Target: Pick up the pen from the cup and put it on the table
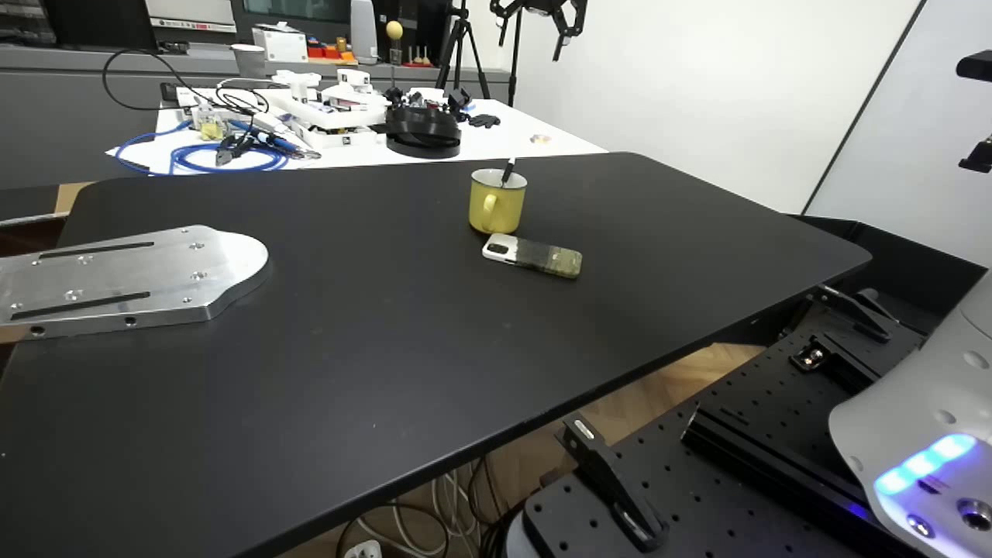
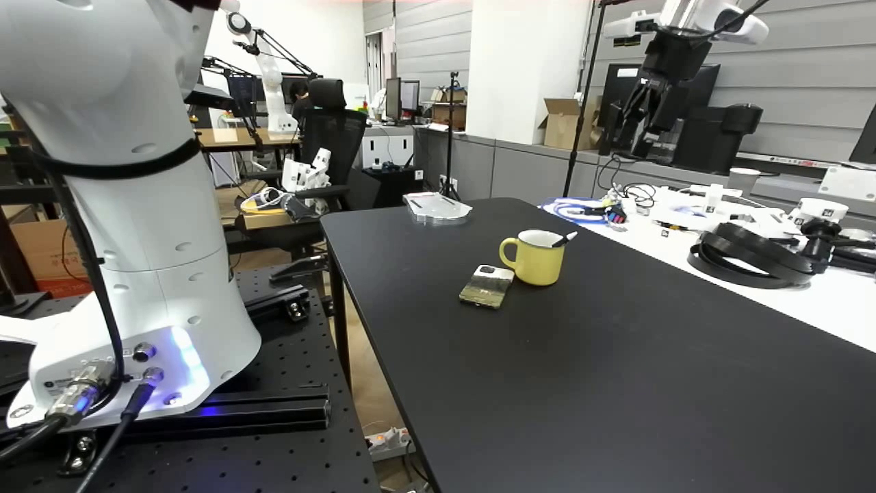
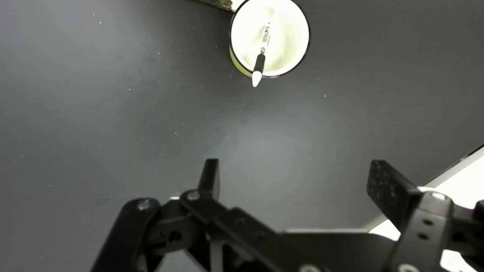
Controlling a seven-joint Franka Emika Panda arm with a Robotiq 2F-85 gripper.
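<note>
Wrist view, end effector point(image 3: 295, 168) spread wide, pen point(image 3: 259, 63) overhanging cup point(image 3: 289, 43) rim, bare table point(image 3: 261, 128) between, edge lower right

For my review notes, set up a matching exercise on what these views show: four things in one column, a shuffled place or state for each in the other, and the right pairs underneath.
Things
1. Short yellow cylindrical mug
2. Slim black-and-white pen
3. Flat rectangular white-and-olive phone-shaped piece
4. Black two-fingered tool

Places and states
A. Lying flat close to the mug
B. Jaws apart, nothing held between them
C. Standing upright on the matte black tabletop
D. Leaning inside the mug, white end poking out past the rim

Pairs: 1-C; 2-D; 3-A; 4-B
</note>
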